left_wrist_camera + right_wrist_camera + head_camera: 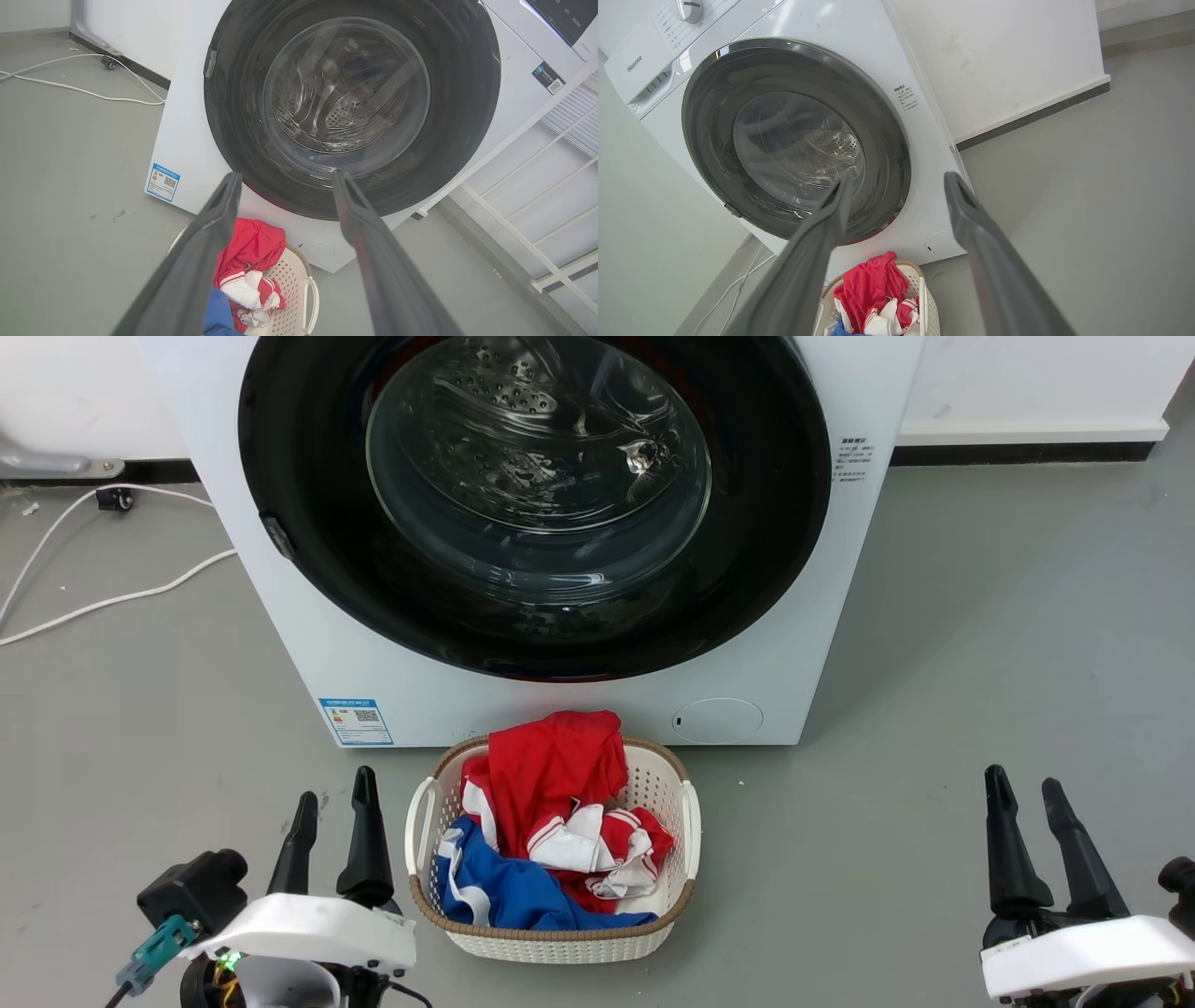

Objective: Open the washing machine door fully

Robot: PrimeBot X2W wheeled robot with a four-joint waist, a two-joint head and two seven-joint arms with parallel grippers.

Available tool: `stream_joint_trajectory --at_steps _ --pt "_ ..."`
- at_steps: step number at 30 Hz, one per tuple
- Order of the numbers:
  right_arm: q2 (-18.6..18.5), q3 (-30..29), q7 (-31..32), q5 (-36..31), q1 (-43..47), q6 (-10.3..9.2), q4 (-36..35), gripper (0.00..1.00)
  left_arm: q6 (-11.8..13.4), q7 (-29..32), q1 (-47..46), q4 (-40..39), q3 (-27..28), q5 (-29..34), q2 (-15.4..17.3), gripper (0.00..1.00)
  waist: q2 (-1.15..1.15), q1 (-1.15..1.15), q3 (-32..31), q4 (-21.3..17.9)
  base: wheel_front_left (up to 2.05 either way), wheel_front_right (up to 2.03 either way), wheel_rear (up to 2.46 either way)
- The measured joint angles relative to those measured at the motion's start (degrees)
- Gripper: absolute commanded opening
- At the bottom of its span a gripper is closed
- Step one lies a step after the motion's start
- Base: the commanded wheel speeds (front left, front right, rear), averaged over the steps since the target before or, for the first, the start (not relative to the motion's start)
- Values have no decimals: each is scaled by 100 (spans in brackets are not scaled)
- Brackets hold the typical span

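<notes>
The white washing machine point(597, 705) stands straight ahead, and its round glossy black washing machine door point(308, 513) with the clear glass bowl lies flat against the front, shut. A small dark handle tab point(277, 536) sits on the door's left rim. My left gripper point(334, 796) hangs low at the lower left, open and empty, well short of the machine. My right gripper point(1025, 785) hangs at the lower right, open and empty too. The door shows in the left wrist view point(467, 107) and in the right wrist view point(714, 154), beyond the spread fingers.
A cream laundry basket point(693, 831) with red, white and blue clothes sits on the grey floor right before the machine, between my grippers. White cables point(112, 600) trail on the floor at the left. A white rack point(537, 196) stands beside the machine.
</notes>
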Motion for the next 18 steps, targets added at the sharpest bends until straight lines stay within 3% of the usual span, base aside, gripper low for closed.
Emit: stream_joint_trajectory --at_steps 18 --pt "-1 42 -276 -1138 189 0 -241 100 -109 -279 115 -121 -113 1007 -21 100 0 0 6 5 0 0 0"
